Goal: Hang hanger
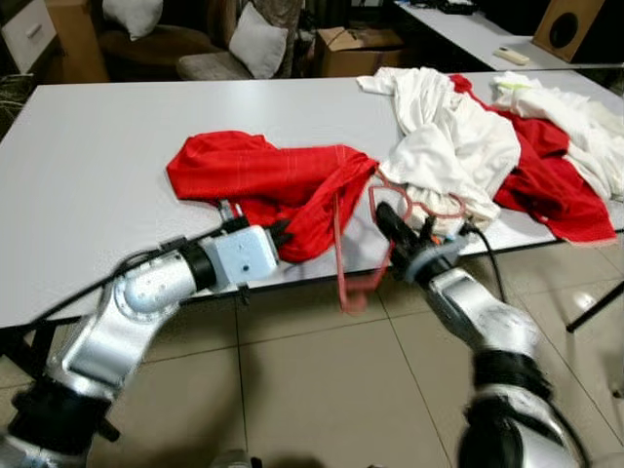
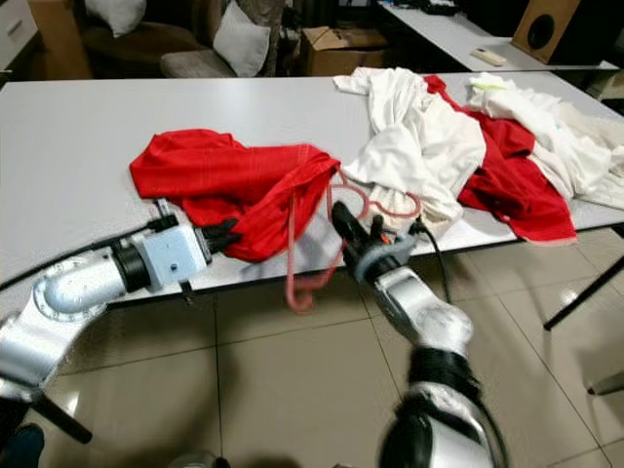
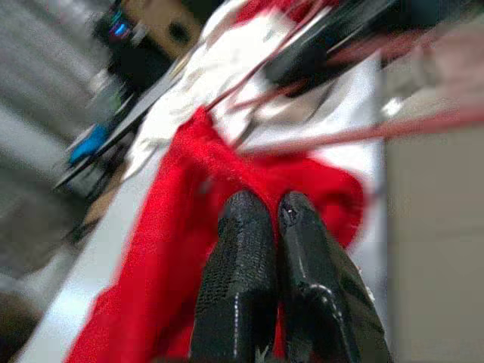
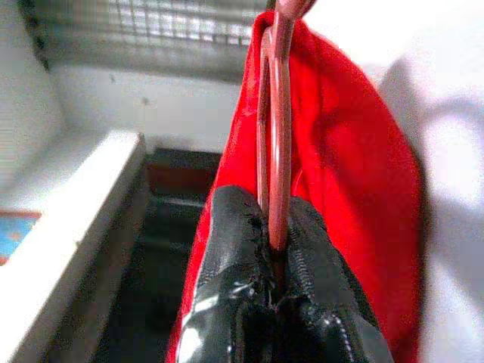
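A crumpled red garment (image 1: 258,175) lies on the white table (image 1: 88,175) near its front edge. My left gripper (image 1: 283,234) is at the garment's front hem, shut on the cloth; the left wrist view shows both fingers (image 3: 242,249) pressed together against red fabric (image 3: 174,249). A thin red wire hanger (image 1: 340,255) runs out of the garment and hangs past the table edge, one shoulder end low over the floor. My right gripper (image 1: 388,216) sits just right of the garment, shut on the hanger's wire (image 4: 277,151), with red cloth (image 4: 340,166) right behind it.
A heap of white and red clothes (image 1: 458,136) covers the table's right part. Behind stand a cardboard box (image 1: 356,49), a chair with cushions (image 1: 249,44), a second table (image 1: 468,34) and a speaker (image 1: 570,27). Tiled floor (image 1: 312,390) lies below.
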Controlling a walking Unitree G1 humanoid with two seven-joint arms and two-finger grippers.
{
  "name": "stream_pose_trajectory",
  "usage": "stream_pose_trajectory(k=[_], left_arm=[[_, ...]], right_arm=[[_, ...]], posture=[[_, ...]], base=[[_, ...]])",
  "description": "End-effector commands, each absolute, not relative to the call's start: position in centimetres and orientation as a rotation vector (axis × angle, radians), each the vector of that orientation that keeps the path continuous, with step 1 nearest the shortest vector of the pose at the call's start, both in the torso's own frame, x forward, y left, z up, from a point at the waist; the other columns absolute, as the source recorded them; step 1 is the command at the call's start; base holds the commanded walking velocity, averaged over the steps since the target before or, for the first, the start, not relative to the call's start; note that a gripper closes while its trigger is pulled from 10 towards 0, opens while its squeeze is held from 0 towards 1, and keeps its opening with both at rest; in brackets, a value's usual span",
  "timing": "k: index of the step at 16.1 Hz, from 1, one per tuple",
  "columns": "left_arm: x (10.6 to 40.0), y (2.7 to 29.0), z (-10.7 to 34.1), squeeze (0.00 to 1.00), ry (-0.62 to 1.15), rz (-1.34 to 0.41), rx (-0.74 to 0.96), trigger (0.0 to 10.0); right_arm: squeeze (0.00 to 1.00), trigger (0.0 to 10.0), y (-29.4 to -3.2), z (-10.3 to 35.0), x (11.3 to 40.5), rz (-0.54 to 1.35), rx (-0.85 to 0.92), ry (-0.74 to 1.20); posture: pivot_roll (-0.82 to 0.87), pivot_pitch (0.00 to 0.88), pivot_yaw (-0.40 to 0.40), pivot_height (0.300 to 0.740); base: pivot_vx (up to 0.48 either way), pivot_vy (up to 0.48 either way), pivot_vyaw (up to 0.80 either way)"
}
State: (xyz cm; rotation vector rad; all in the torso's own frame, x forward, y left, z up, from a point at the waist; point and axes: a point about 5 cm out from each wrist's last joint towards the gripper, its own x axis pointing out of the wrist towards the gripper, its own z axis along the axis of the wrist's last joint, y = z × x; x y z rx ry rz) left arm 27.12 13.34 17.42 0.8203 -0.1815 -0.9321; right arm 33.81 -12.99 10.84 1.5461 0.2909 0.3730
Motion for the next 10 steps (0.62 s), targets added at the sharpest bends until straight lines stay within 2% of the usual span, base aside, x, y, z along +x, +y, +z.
stream_pose_trajectory(k=[1,6,7,8,10], left_arm=[[26.3,12.5,17.4,0.0,-0.206,-1.003,0.813,0.0],[24.9,12.1,17.2,0.0,-0.218,-1.086,0.677,0.0],[24.8,12.0,17.3,0.0,-0.221,-1.091,0.636,0.0],[24.2,11.5,17.6,0.0,-0.203,-1.131,0.499,0.0],[23.4,10.7,17.2,0.0,-0.169,-1.202,0.446,0.0]], right_arm=[[0.0,10.0,-13.7,11.8,34.6,0.337,1.586,0.21],[0.0,10.0,-12.2,12.0,36.0,0.249,1.467,0.22],[0.0,10.0,-12.2,11.9,36.1,0.239,1.454,0.222],[0.0,10.0,-11.9,12.0,36.5,0.226,1.454,0.219],[0.0,10.0,-11.4,12.5,36.9,0.236,1.458,0.212]], posture=[[0.0,0.0,-0.049,0.74],[0.01,0.0,-0.058,0.74],[0.01,0.0,-0.058,0.74],[0.01,0.0,-0.061,0.74],[0.01,0.0,-0.062,0.74]], base=[[0.0,0.0,0.0],[0.0,0.0,0.0],[0.0,0.0,0.0],[0.0,0.0,0.0],[0.0,0.0,0.0]])
